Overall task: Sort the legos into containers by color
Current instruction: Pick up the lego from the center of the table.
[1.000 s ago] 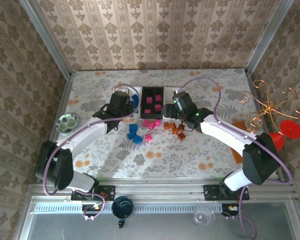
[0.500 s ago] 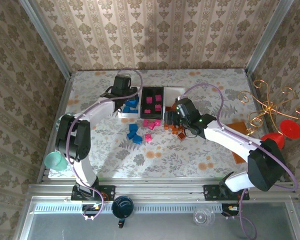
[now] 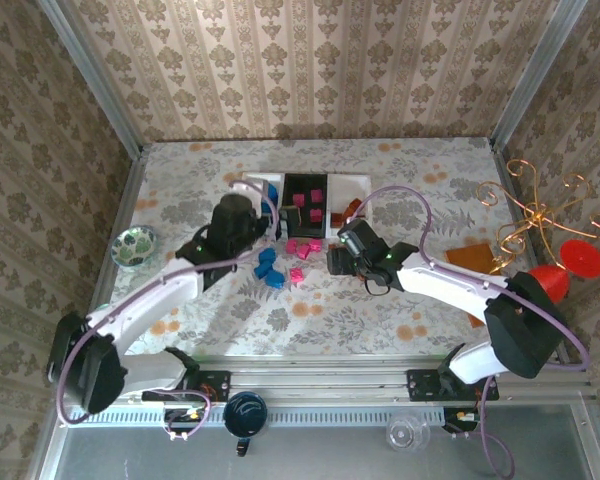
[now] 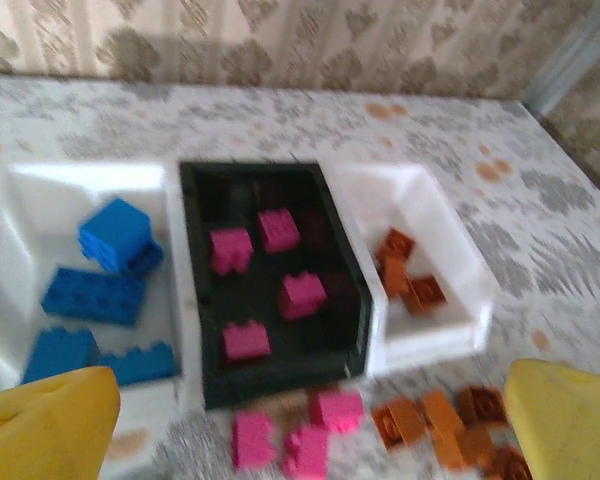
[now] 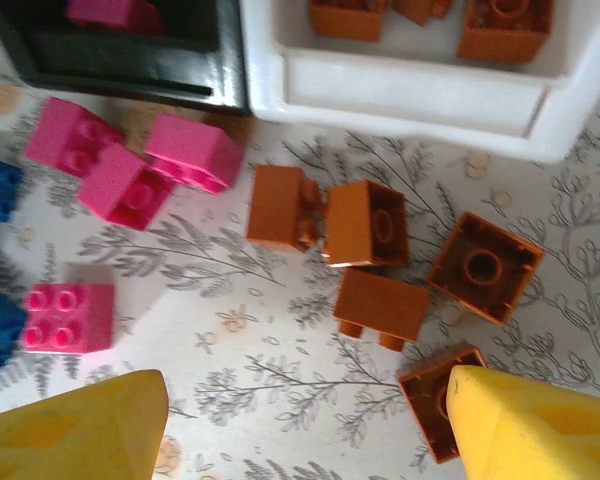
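Note:
Three trays stand side by side at the back. The left white tray (image 4: 50, 200) holds blue legos (image 4: 95, 270). Pink legos (image 4: 270, 270) lie in the black tray (image 4: 320, 200), orange-brown legos (image 4: 410, 270) in the right white tray (image 4: 450, 250). Loose pink legos (image 5: 130, 165), orange-brown legos (image 5: 380, 250) and blue legos (image 3: 270, 268) lie on the table in front. My left gripper (image 4: 305, 400) is open, hovering before the trays. Just above the table by the loose orange-brown legos, my right gripper (image 5: 305, 420) is open and holds nothing.
A green patterned bowl (image 3: 135, 245) sits at the table's left edge. A flat orange-brown board (image 3: 475, 255) and a copper wire ornament (image 3: 540, 215) are at the right. A dark teal cup (image 3: 245, 412) stands below the near rail.
My left arm has risen and shifted a little to the right. My right gripper has slid a little nearer, over the loose orange-brown legos.

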Tool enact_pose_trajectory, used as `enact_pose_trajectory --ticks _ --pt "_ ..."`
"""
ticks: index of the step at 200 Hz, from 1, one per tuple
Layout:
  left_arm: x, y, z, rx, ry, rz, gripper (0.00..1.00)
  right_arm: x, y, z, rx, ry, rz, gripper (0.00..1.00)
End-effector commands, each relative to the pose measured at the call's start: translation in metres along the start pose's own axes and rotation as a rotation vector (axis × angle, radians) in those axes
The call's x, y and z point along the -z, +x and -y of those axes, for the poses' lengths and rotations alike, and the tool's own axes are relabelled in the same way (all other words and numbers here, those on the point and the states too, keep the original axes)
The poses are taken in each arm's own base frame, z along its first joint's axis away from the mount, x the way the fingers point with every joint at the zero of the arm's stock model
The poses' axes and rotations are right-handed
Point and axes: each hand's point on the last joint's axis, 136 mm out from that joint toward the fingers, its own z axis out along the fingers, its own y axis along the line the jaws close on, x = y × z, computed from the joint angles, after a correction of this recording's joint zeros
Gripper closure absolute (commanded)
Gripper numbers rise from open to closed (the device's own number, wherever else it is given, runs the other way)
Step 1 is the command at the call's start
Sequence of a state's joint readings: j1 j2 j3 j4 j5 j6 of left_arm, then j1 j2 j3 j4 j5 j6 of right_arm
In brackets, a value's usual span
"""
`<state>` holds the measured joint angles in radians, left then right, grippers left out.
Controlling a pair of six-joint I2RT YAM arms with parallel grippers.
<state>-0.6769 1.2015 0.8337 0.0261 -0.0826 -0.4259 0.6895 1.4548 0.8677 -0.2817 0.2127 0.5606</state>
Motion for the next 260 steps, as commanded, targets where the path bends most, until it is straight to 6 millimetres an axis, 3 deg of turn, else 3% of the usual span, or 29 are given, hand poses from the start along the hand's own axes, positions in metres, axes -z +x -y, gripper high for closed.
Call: enact_pose_trajectory --ticks 1,52,70,106,143,172,186,203,219,239,260 --pt "0.011 0.037 -0.007 0.034 -0.014 -0.041 0.0 -0.011 0.025 0.032 -0.025 0.127 -0.055 0.24" --pt "0.038 0.098 -0.026 0.048 -0.055 -0.123 0.0 -0.032 0.042 0.055 0.004 0.186 -0.129 0.35" --pt "0.043 0.11 -0.034 0.054 -0.075 -0.141 0.0 -0.042 0.044 0.055 0.022 0.18 -0.148 0.36" --pt "0.046 0.12 -0.041 0.059 -0.092 -0.153 0.0 -0.054 0.047 0.05 0.052 0.156 -0.185 0.5" --pt "0.046 0.12 -0.042 0.047 -0.096 -0.151 0.0 -0.041 0.059 0.041 0.079 0.118 -0.204 0.65" --pt "0.045 0.119 -0.044 0.045 -0.105 -0.153 0.0 -0.011 0.068 0.024 0.113 0.06 -0.205 0.69" --pt "0.045 0.119 -0.045 0.044 -0.11 -0.156 0.0 0.009 0.058 0.014 0.121 0.018 -0.164 0.69" --pt "0.045 0.12 -0.048 0.042 -0.117 -0.162 0.0 0.04 0.023 0.003 0.108 -0.036 -0.054 0.69" --pt "0.044 0.122 -0.049 0.043 -0.12 -0.166 0.0 0.053 -0.015 0.0 0.089 -0.045 0.026 0.69" --pt "0.043 0.124 -0.05 0.058 -0.118 -0.17 0.0 0.045 -0.06 0.004 0.045 -0.022 0.088 0.69" --pt "0.044 0.126 -0.053 0.067 -0.125 -0.179 0.0 0.011 -0.101 0.009 0.007 0.026 0.094 0.69"
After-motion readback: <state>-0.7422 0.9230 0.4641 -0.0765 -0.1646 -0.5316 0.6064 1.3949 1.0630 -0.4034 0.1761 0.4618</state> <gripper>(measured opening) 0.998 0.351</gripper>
